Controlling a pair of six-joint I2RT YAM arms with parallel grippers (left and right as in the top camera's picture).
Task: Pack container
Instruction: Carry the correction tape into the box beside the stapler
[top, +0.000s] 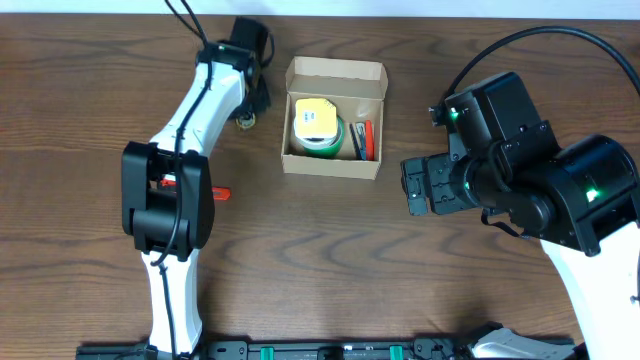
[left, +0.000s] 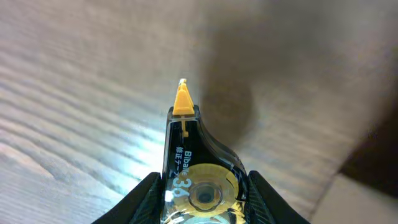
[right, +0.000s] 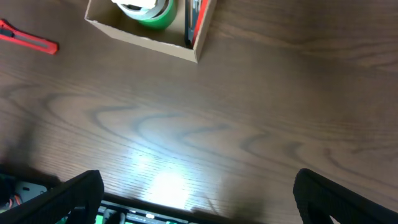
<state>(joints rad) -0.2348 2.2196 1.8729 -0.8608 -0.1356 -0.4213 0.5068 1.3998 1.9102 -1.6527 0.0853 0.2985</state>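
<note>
The brown cardboard container (top: 300, 162) stands open at the table's middle back, flap lid up. Inside are a green tape roll with a yellow top (top: 318, 128) and a red cutter (top: 367, 140). It also shows at the top of the right wrist view (right: 149, 45). My left gripper (top: 246, 112) is left of the container, shut on a clear correction tape dispenser with a yellow wheel and orange tip (left: 193, 168), held over the wood. My right gripper (right: 196, 193) is open and empty, right of the container, high over the table.
A red box cutter (top: 215, 192) lies on the table beside the left arm; it also shows in the right wrist view (right: 28, 37). A black rail with green parts (top: 330, 350) runs along the table's front edge.
</note>
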